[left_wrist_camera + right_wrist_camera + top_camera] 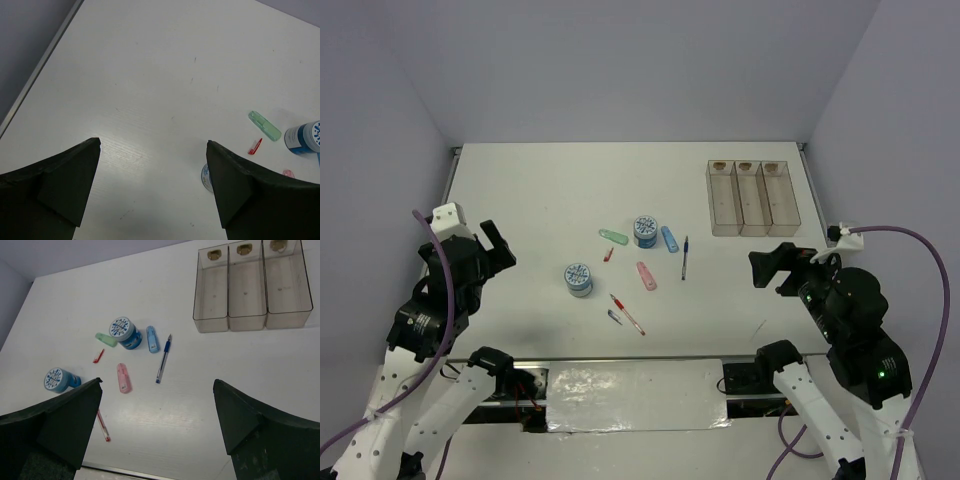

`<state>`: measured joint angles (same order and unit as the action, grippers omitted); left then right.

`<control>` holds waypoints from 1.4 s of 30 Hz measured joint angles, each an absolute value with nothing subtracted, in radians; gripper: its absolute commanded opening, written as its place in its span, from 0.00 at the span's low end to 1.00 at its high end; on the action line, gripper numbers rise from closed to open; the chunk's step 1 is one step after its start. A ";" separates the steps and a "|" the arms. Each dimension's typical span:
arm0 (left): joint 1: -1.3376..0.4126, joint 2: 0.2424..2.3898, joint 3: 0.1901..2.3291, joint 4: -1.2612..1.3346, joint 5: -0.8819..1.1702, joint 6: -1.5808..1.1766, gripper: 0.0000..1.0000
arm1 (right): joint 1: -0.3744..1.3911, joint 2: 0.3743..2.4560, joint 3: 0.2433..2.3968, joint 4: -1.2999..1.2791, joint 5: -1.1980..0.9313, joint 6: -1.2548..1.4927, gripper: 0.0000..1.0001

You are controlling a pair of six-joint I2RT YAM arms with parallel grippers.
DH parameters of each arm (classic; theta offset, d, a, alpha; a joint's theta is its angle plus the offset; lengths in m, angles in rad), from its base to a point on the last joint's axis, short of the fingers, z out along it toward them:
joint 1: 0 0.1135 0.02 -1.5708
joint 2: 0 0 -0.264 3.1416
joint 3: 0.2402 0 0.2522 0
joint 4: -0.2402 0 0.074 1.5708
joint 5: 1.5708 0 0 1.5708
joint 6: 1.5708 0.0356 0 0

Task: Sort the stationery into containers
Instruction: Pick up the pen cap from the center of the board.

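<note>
The left end effector and right end effector are held open, nothing gripped. The stationery is spread on the surface, well apart from the tray. One lidded jar is crowded by a green clip and blue clip, which could be knocked away when it is grabbed.

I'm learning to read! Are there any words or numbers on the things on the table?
No words or numbers can be read.
Lidded jars: blue-white pattern, nothing legible.
Tan marks in the tray: too small to read.
Blue pen: too small to read.
</note>
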<state>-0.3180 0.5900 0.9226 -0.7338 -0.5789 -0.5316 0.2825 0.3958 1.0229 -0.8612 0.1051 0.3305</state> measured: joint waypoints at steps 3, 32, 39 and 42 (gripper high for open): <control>-0.318 0.590 0.923 -0.734 -0.579 -0.532 0.99 | 0.282 0.393 1.023 -0.861 0.104 0.330 1.00; -0.318 0.602 0.923 -0.732 -0.573 -0.530 0.99 | 0.283 0.538 0.909 -0.727 -0.067 0.390 1.00; -0.318 0.791 1.038 -0.686 -0.299 -0.500 0.99 | 0.284 0.553 0.860 -0.696 -0.078 0.400 1.00; -0.344 0.994 1.150 -0.624 -0.211 -0.504 0.99 | 0.285 0.538 0.850 -0.684 -0.079 0.400 1.00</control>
